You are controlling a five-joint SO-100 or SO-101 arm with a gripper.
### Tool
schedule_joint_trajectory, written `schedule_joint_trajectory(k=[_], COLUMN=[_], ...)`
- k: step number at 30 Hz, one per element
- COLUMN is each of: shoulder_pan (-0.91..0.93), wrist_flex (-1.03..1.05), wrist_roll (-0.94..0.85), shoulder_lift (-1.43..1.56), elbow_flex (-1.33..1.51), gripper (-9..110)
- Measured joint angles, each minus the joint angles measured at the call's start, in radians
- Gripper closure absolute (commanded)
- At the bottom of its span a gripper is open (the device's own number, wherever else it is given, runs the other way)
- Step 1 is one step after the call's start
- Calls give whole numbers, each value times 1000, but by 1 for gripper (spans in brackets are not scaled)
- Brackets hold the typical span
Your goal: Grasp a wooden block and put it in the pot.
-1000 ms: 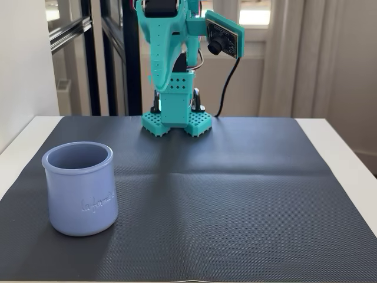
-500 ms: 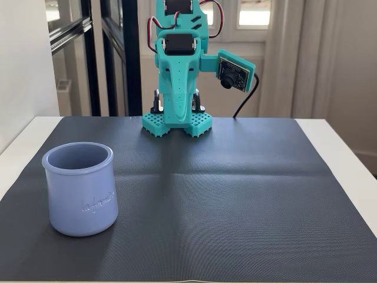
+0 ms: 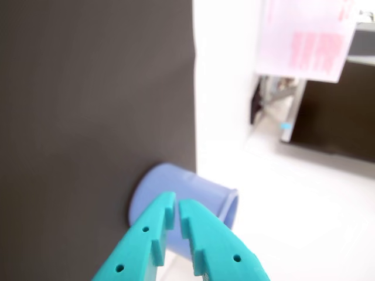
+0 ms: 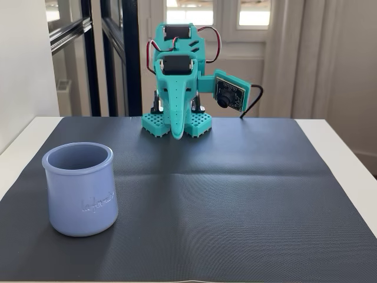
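The periwinkle pot (image 4: 79, 188) stands upright on the near left of the dark mat, its mouth open. In the wrist view the pot (image 3: 196, 186) lies just past the teal fingertips, at the mat's edge. My teal gripper (image 4: 177, 134) hangs tip-down at the back of the mat, right in front of the arm's base and far from the pot. Its two fingers lie together with nothing between them, which the wrist view shows too, gripper (image 3: 176, 202). The wooden block is out of view in both views.
A ribbed black mat (image 4: 235, 194) covers most of the white table (image 4: 344, 156). The arm's base (image 4: 175, 122) stands at the mat's back edge, with the wrist camera (image 4: 228, 94) sticking out to its right. Windows and a curtain lie behind.
The arm has folded downward over the last second. The gripper and its camera have dropped toward the base. The pot has not moved.
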Motion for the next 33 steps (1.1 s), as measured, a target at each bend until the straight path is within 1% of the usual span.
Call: schedule_joint_trajectory(k=[5,12,33], shoulder_pan=[11,40,38], wrist_flex=[87,192,196], wrist_roll=[-2,-138,-160], shoulder_lift=[14,14,14], elbow_flex=[-2,-2,-2], gripper=[101,101,101])
